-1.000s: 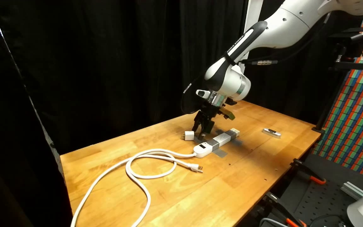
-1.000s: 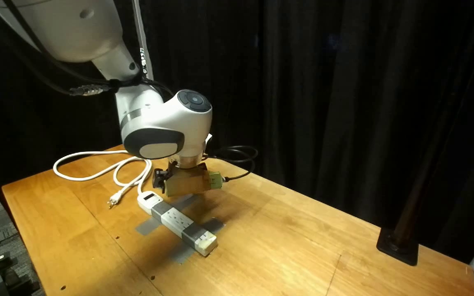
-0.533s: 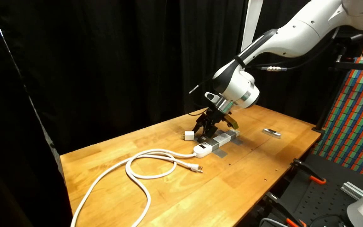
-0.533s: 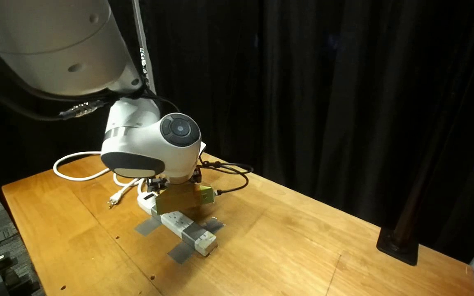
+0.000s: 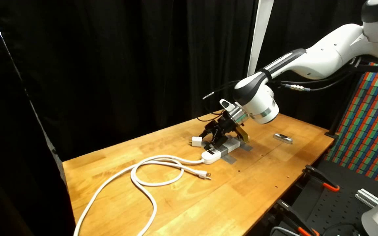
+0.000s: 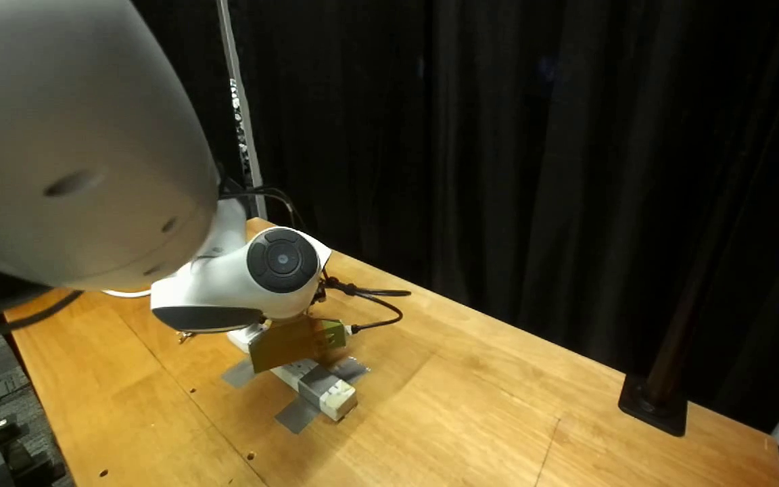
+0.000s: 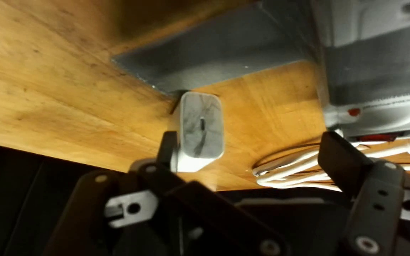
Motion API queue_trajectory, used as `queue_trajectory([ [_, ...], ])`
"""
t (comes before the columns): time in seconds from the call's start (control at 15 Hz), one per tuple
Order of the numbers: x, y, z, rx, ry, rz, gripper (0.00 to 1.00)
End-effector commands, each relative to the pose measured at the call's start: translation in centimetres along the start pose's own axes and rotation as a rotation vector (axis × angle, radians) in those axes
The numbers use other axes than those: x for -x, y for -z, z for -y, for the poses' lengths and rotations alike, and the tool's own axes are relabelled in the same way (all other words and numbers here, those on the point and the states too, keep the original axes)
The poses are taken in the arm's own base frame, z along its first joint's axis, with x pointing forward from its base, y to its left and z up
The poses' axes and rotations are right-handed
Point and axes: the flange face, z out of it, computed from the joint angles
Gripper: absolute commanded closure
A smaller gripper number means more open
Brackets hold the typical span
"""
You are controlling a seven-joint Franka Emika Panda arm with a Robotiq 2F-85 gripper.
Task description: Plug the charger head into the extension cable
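Over my feed, the table point(image 5: 208, 203) shows grained wood with a light sheen, low in both exterior views. I read the curtain point(image 5: 110, 82), upper left in an exterior view, as matt black cloth; the arm point(image 5: 326, 55), upper right there, is smooth, white and softly glossy. In the wrist view the charger point(image 7: 198, 131), near centre, looks like smooth plastic, its end face dulled by streaky marks or reflections; I cannot tell which. To the right, the strip point(image 7: 390, 119) looks like smooth white plastic crossed by dull grey tape point(image 7: 379, 67). Along the bottom, the gripper point(image 7: 253, 153) is matt black with bare-metal fittings point(image 7: 150, 206).
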Motion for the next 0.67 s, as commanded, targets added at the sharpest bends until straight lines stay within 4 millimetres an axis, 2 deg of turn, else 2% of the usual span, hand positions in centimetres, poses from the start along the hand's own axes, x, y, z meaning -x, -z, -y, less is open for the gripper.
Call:
queue_trajectory([
  [0.0, 0.1, -1.2, 0.3, 0.016, -0.008, -0.052, 0.0],
  [0.6, -0.7, -2.7, -0.4, 0.132, -0.096, -0.08, 0.0],
])
